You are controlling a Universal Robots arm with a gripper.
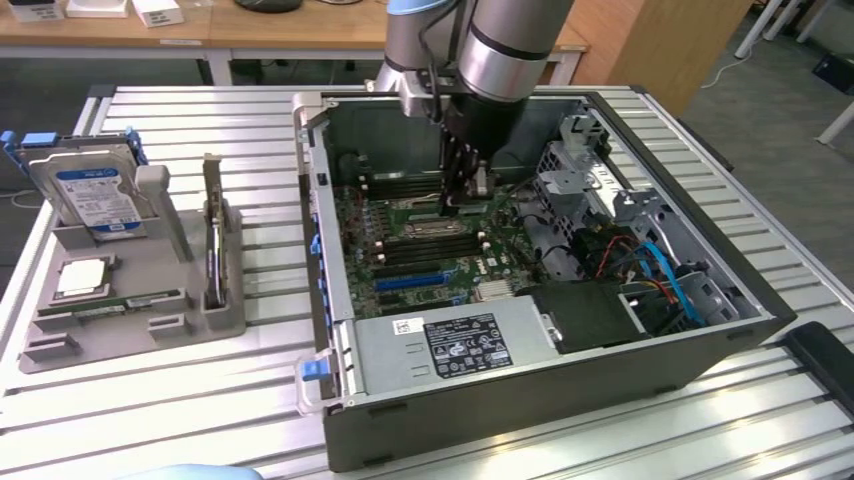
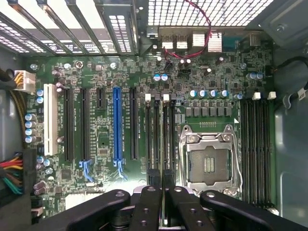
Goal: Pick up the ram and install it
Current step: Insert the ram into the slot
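Note:
My gripper [image 1: 461, 200] is down inside the open computer case [image 1: 534, 390], just above the motherboard [image 1: 407, 260]. In the wrist view the gripper [image 2: 163, 192] has its black fingers [image 2: 147, 204] drawn close on a thin dark strip [image 2: 163, 179], which looks like the ram seen edge-on. The strip lines up with the black memory slots [image 2: 159, 134] beside the empty processor socket [image 2: 209, 161]. It hangs along the length of those slots; I cannot tell whether it touches them. Another green stick [image 1: 114, 303] lies in the grey tray.
The grey tray [image 1: 134, 335] on the exterior view's left holds a hard drive [image 1: 94, 195], a square silver chip [image 1: 83, 277] and a thin upright card [image 1: 214, 235]. Drive cages and cables [image 1: 627, 250] crowd the case's right side. More memory slots [image 2: 255, 144] lie beyond the socket.

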